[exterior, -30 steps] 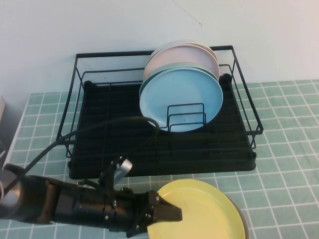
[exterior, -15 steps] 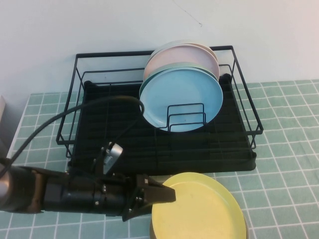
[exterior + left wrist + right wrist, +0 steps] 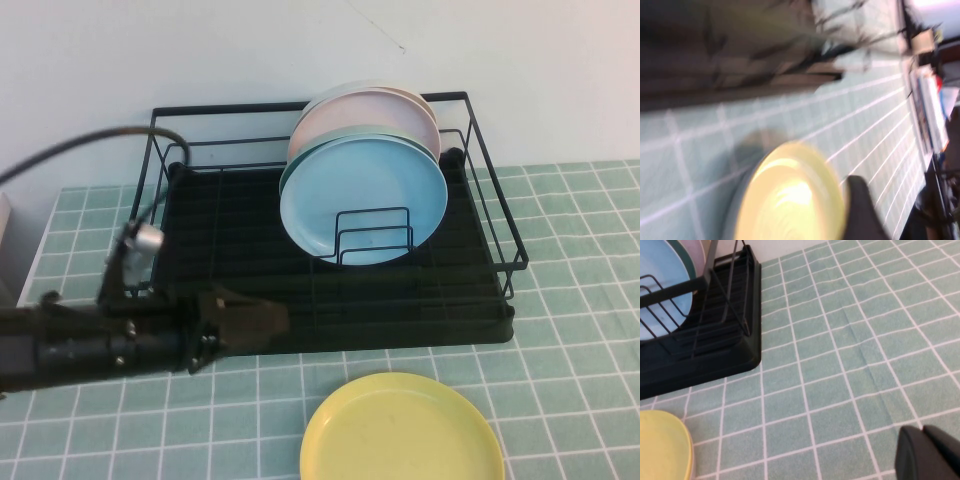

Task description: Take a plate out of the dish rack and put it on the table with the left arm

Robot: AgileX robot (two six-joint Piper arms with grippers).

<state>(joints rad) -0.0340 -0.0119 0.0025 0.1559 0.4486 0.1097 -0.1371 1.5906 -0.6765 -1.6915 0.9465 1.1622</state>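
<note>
The yellow plate lies flat on the green tiled table, in front of the black wire dish rack. My left gripper hovers low over the rack's front edge, to the left of the plate and apart from it, open and empty. In the left wrist view the plate shows blurred beside one dark finger. My right gripper is shut and empty over bare tiles to the right of the rack. The plate's edge shows in that view too.
Two light blue plates and two pale plates, one pink and one grey-white, stand upright in the rack's right half. A black cable loops up from the left arm. A pale object sits at the left edge.
My left gripper has let go of the yellow plate and drawn back to the left and up. The plate now lies flat on the tiles.
</note>
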